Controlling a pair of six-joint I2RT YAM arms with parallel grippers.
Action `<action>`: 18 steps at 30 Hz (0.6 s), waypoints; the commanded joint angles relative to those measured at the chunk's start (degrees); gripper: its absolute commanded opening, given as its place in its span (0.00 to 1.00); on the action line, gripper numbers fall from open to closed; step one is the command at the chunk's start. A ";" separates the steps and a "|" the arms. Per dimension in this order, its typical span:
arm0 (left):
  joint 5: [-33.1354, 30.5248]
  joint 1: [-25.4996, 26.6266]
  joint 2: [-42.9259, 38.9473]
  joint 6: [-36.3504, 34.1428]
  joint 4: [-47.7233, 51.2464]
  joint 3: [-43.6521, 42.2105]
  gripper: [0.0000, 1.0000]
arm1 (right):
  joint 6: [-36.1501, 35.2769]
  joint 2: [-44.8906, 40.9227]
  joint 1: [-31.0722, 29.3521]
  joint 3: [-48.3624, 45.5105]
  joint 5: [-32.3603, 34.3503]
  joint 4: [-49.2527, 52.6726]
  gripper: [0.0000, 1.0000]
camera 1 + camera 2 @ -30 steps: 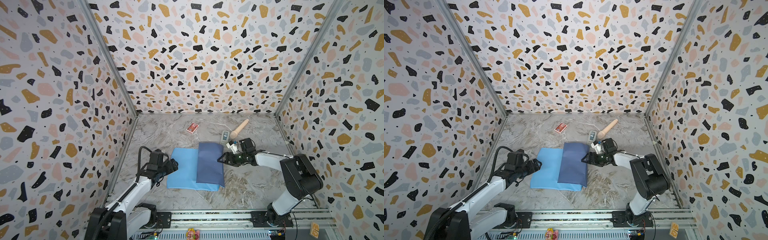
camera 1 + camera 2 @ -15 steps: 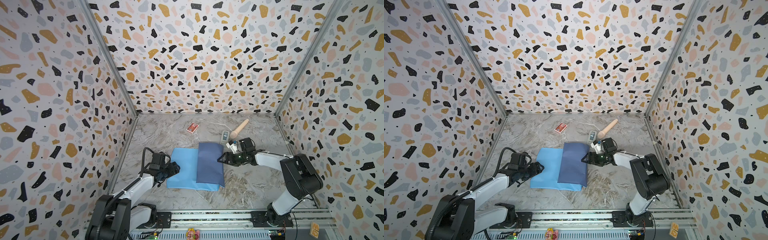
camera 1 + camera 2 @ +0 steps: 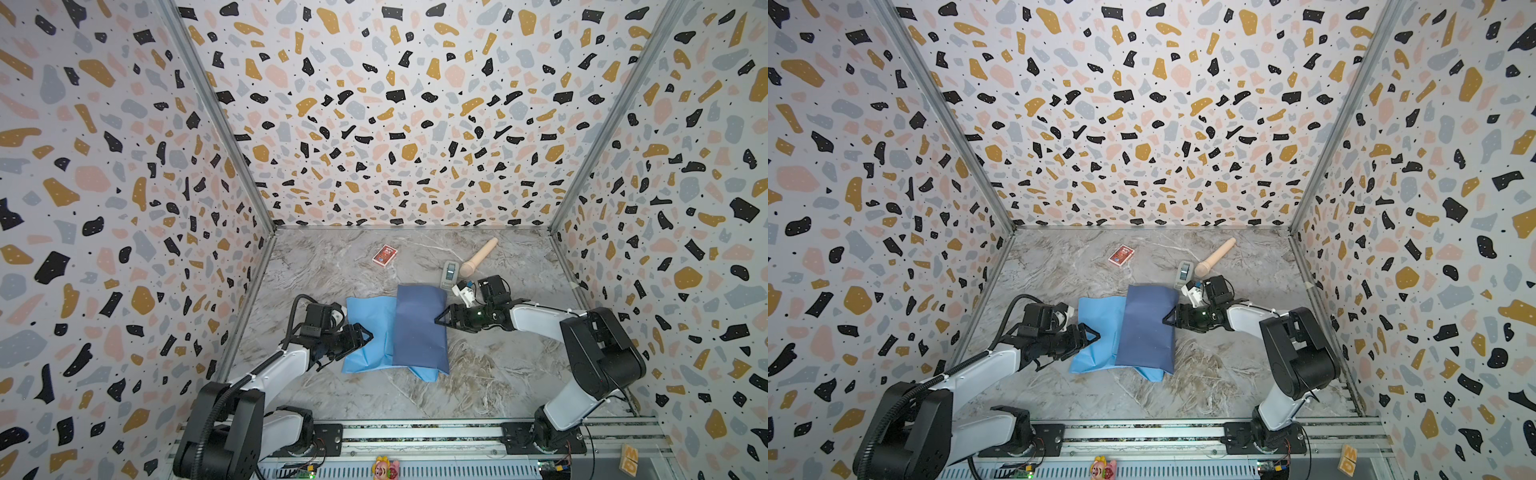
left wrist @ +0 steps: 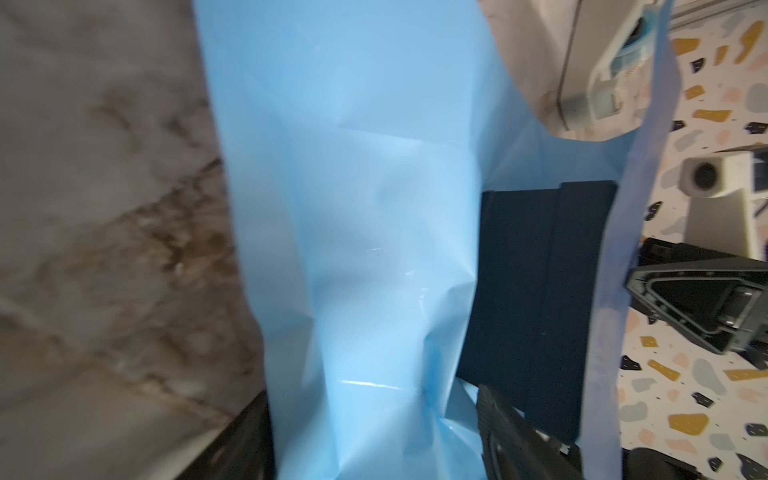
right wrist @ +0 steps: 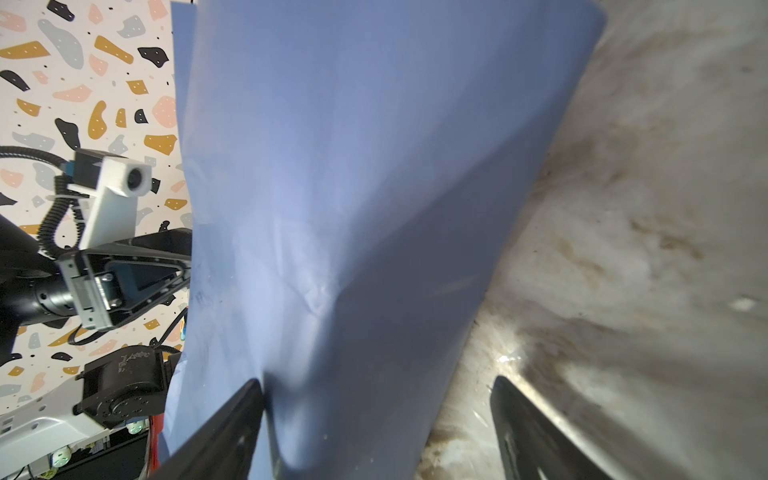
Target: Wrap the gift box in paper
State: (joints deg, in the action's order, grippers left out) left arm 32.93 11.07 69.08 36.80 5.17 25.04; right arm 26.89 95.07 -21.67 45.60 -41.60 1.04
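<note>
At the left edge of the paper [image 3: 372,353], left gripper [image 3: 368,336] part open, fingers [image 4: 503,428] straddling the light blue sheet, nothing clamped, gift box [image 4: 534,282] just ahead under the darker folded flap, right gripper [image 3: 438,321] open at the flap's right edge, gripping nothing.

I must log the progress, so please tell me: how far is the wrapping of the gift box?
Done: one flap of the paper lies folded over the gift box. In hand: the left gripper, fingers open, straddles the buckled light-blue side. Left: fold that side over and close both ends.
</note>
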 commanded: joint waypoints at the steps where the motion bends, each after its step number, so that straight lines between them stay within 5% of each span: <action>1: 4.72 -0.14 0.66 -0.28 -1.68 1.86 0.75 | -1.84 2.59 -1.36 -1.22 7.72 7.21 0.85; 18: -2.67 -0.52 1.18 -11.74 11.50 10.27 0.64 | -1.91 2.95 -1.31 -1.14 7.59 7.10 0.85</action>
State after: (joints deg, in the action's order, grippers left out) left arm 32.86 10.31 69.76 27.31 13.54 34.02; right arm 26.68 95.09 -21.71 45.71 -41.58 1.10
